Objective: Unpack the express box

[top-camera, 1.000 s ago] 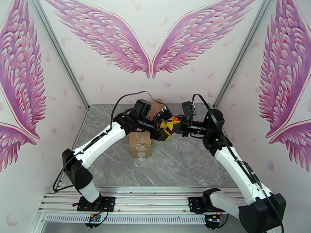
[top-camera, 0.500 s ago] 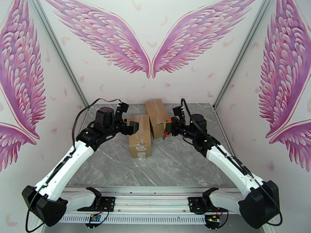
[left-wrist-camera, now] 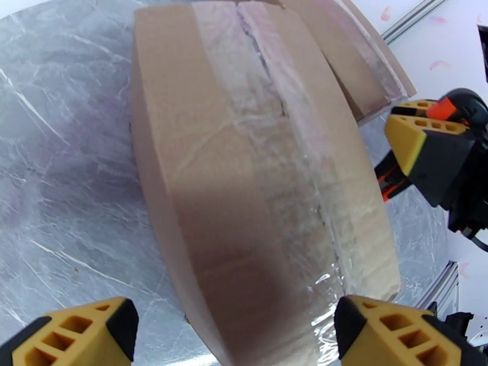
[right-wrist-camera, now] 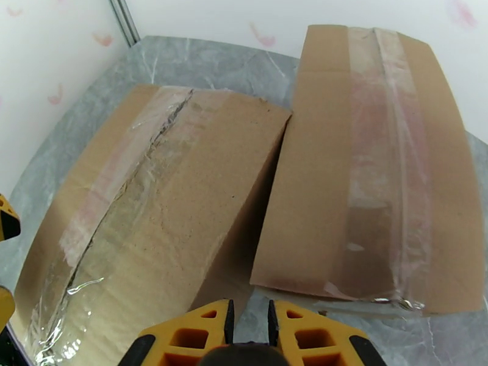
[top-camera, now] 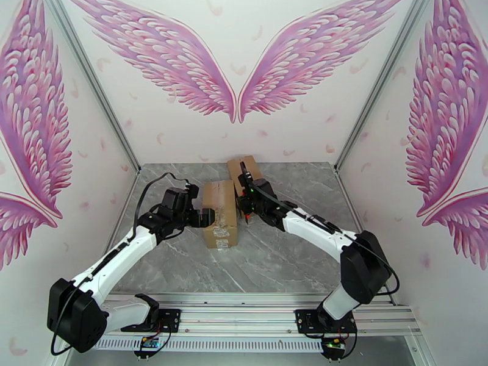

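— Entry one: left gripper [left-wrist-camera: 235, 327]?
— Spread wide, empty, facing the taped box [top-camera: 219, 216] mid-table; second box [top-camera: 244, 171] just behind it.
— Right gripper [right-wrist-camera: 249, 324]?
— Closed on a red-and-black cutter, at the box's right flank. Both arms have dropped from mid-air; we judge opening begins.

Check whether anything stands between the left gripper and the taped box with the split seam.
Nothing visible does. The left gripper is open, and the box lies straight ahead between its fingers. The right gripper sits off the box's other side.
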